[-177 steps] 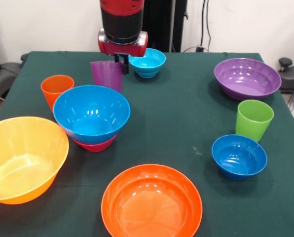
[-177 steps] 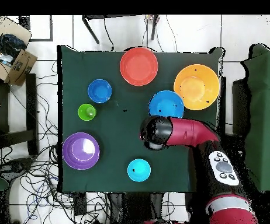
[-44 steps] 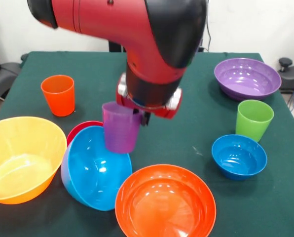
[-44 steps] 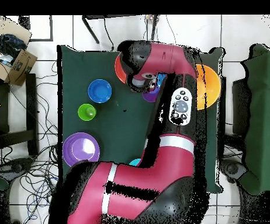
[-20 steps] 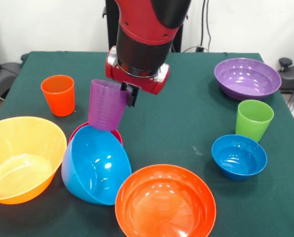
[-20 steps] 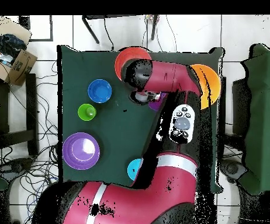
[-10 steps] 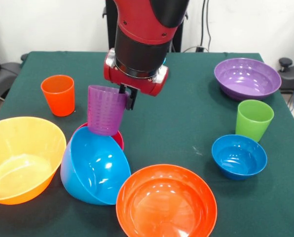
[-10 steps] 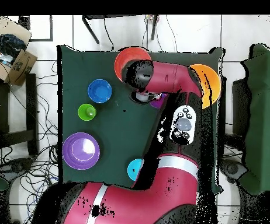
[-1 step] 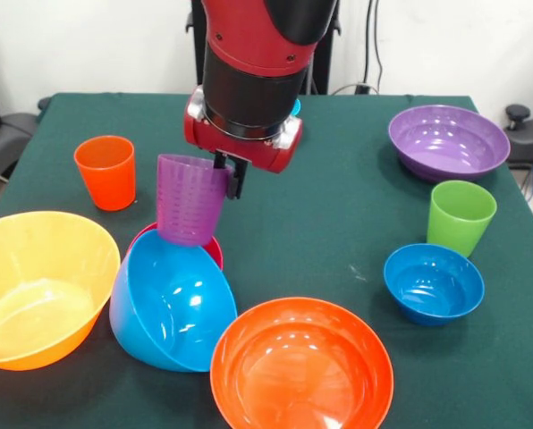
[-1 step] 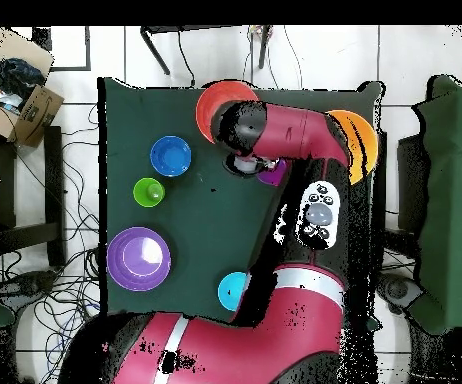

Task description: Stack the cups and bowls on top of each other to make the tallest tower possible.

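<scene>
My gripper (image 9: 227, 182) is shut on the rim of the purple cup (image 9: 190, 209), holding it upright just over the far rim of the sky-blue bowl (image 9: 168, 299). That bowl lies tipped on its side, leaning on a small magenta bowl (image 9: 204, 244). I cannot tell whether cup and bowl touch. The yellow-orange bowl (image 9: 38, 286) sits left, the orange-red bowl (image 9: 298, 366) at front, the orange cup (image 9: 105, 170) behind. In the overhead view the arm hides all of the purple cup (image 10: 272, 175) but a sliver.
On the right stand the green cup (image 9: 461, 216), the dark blue bowl (image 9: 432, 281) and the purple bowl (image 9: 447, 138). The cyan bowl (image 10: 233, 290) shows beside the arm in the overhead view. The table's edge lies close to the front bowls.
The gripper carried the purple cup from the table's back to the sky-blue bowl, which tipped onto its side. In the last half second it barely moved with the cup.
</scene>
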